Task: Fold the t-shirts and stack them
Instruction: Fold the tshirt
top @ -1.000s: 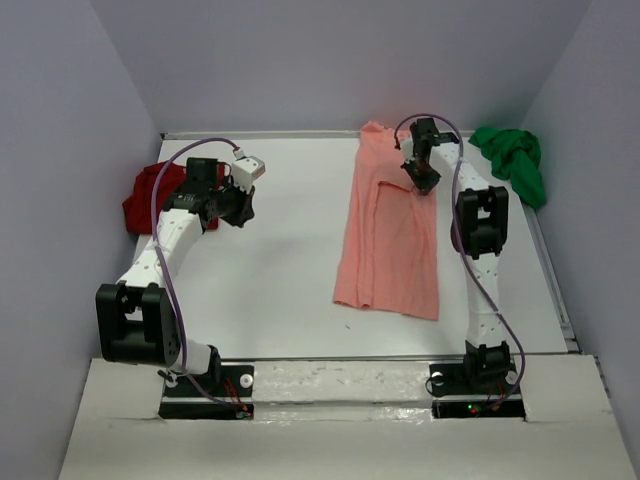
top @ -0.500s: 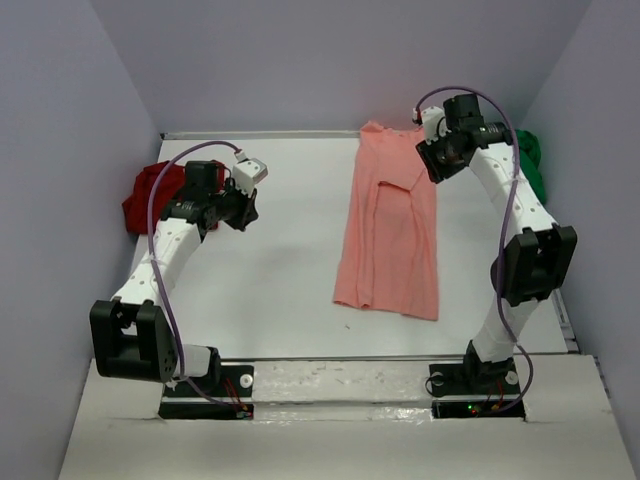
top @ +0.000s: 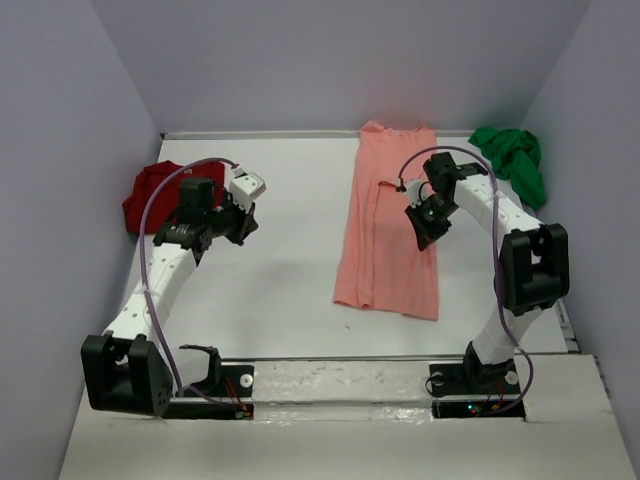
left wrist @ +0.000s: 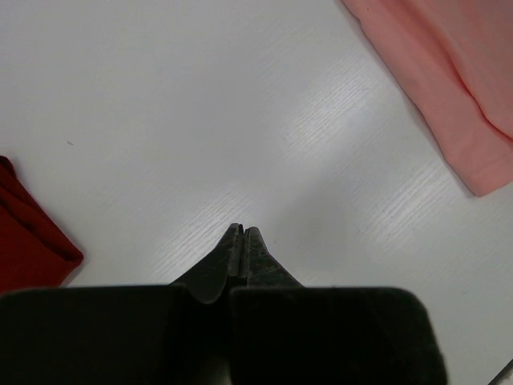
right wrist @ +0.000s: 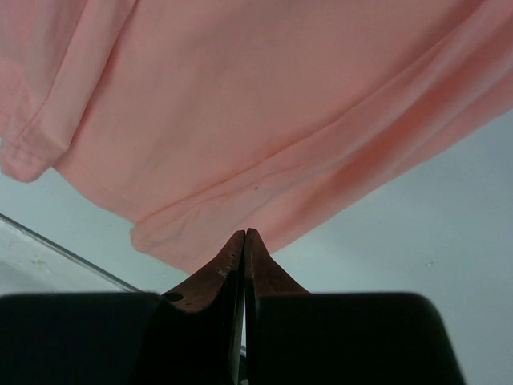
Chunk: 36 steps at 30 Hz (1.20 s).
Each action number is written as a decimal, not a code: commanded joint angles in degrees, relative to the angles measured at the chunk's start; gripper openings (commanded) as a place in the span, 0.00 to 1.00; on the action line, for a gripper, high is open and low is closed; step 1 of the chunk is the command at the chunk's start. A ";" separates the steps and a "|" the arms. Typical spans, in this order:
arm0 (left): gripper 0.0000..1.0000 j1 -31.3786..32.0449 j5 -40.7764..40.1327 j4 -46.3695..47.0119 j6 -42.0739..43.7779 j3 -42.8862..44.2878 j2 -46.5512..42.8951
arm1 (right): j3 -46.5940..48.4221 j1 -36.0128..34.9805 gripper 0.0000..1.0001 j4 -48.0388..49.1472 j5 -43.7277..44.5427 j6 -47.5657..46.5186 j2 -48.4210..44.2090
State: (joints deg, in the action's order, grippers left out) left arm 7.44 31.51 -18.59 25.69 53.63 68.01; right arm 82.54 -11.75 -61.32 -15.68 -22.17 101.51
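From above, the pink shirt (top: 385,240) is lying flat on the white surface (top: 280,290) as a long thin strip. Its sides are looking folded in. The right hand (top: 420,226) is hanging over the strip's right edge, about halfway along. The left hand (top: 240,222) is hanging over bare surface. The red shirt (top: 148,195) is sitting in a soft heap near its left side, and the pink shirt is well off to its right. The green shirt (top: 512,160) is sitting in a crumpled lump, farther out than the right hand and to its right.

I am guessing the pink shirt is only partly folded and the other two are waiting. The next move is likely asking the hands to open, pinch one short end of the strip, and carry it over to the other end.

In the left wrist view, the left hand (left wrist: 243,234) is pinching shut on nothing. The smooth surface (left wrist: 200,104) is lying under it. A corner of the pink shirt (left wrist: 449,72) is showing ahead to its right. The red shirt (left wrist: 24,233) is peeking in close on its left.

In the right wrist view, the right hand (right wrist: 244,234) is closed tight too, with no cloth showing between its fingers. Its tips are pointing at the edge of the pink shirt (right wrist: 240,104). The cloth is looking soft and thin, with gentle creases and a rolled hem. I cannot tell if the tips are touching it.
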 commanded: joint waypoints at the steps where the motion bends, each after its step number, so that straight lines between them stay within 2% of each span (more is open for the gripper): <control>1: 0.00 0.29 1.02 3.21 1.20 -1.51 -3.14 | -4.56 -1.26 0.05 0.41 -1.28 1.43 -5.80; 4: 0.00 0.29 1.19 3.30 1.03 -1.68 -4.46 | -7.91 -1.78 0.00 1.63 0.12 1.87 -5.45; 9: 0.00 0.29 1.45 3.38 0.76 -1.86 -5.87 | -9.86 -2.31 0.01 1.82 0.39 2.40 -5.45; 13: 0.00 0.29 1.19 4.00 0.67 -2.82 -6.92 | -9.95 -3.72 0.09 0.06 -0.58 2.48 -5.80; 22: 0.00 0.29 1.10 5.23 0.32 -4.06 -8.86 | -4.76 -4.42 0.22 1.99 10.75 7.05 -0.36; 26: 0.00 0.29 1.19 5.41 0.32 -4.23 -9.21 | -2.04 -4.42 0.27 3.13 13.57 8.37 2.37; 29: 0.00 0.29 1.36 5.41 0.24 -4.14 -9.30 | 0.42 -4.42 0.36 2.96 13.75 8.46 4.56; 36: 0.00 0.29 0.92 5.49 0.23 -4.49 -10.17 | 5.69 -4.42 0.38 2.35 14.45 7.94 10.01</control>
State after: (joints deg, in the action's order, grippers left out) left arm 7.46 31.46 -15.18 26.02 49.50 59.88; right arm 84.62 -15.97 -59.37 -2.66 -14.76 110.15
